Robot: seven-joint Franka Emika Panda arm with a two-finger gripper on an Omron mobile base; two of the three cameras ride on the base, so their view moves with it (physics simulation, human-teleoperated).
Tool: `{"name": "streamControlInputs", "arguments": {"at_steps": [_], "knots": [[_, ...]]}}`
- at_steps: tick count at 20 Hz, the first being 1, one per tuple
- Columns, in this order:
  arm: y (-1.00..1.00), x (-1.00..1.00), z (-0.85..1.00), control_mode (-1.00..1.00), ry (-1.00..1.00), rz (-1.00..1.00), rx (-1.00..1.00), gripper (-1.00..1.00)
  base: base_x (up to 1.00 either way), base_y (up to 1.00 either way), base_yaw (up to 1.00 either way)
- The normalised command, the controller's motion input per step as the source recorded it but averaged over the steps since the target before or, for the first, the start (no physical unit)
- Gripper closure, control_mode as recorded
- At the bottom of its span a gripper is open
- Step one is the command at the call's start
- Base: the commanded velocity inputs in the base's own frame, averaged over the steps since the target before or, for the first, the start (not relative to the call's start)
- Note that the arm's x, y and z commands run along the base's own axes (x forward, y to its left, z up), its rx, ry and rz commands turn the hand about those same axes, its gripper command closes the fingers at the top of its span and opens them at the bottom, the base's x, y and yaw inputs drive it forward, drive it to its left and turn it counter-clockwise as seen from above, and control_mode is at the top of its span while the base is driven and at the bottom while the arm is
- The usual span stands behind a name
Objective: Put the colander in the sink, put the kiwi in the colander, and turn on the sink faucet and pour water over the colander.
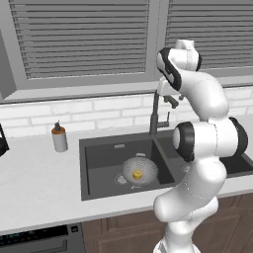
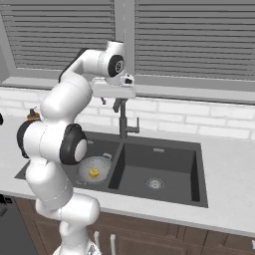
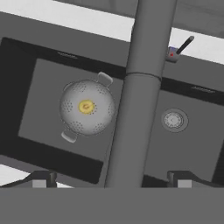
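The colander (image 3: 87,108) sat in the left basin of the sink (image 1: 99,170), upright, its two loop handles at roughly 1 and 7 o'clock in the hand view. The kiwi (image 3: 85,106) lay inside it, at the centre of the bowl; I saw the same yellow lump (image 1: 137,174) in the left base view and again from the right (image 2: 93,173). A round silver drain (image 3: 173,120) marked the floor of the right basin, at 3 o'clock from the colander. The sink faucet (image 3: 140,92) crossed the hand view from top to bottom as a thick grey column, between the colander and that drain, its small side lever (image 3: 183,46) at about 1 o'clock. The gripper (image 3: 111,178) hung above the spout with its finger tips set wide on either side of it, holding nothing. On the counter at 9 o'clock from the sink stood a soap bottle (image 1: 59,137) with a brown cap.
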Motion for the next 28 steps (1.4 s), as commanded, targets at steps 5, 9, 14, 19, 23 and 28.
{"name": "streamControlInputs", "arguments": {"at_steps": [5,9,14,19,23,28], "knots": [[-0.01,0.00,-0.13,-1.00,0.01,0.01,0.00,-1.00,0.00,0.00,0.00],[0.00,0.04,0.00,-1.00,0.02,0.00,0.00,-1.00,0.00,0.00,0.00],[0.00,0.20,-0.03,-1.00,0.01,0.00,0.00,-1.00,0.00,0.00,0.00],[0.00,0.25,-0.15,-1.00,0.01,0.00,0.00,-1.00,0.00,0.00,0.00],[0.02,0.04,-0.18,-1.00,0.00,0.00,0.00,-1.00,0.00,0.00,0.00],[0.26,0.00,-0.23,-1.00,0.00,0.00,0.00,-1.00,0.00,0.00,0.00]]}}
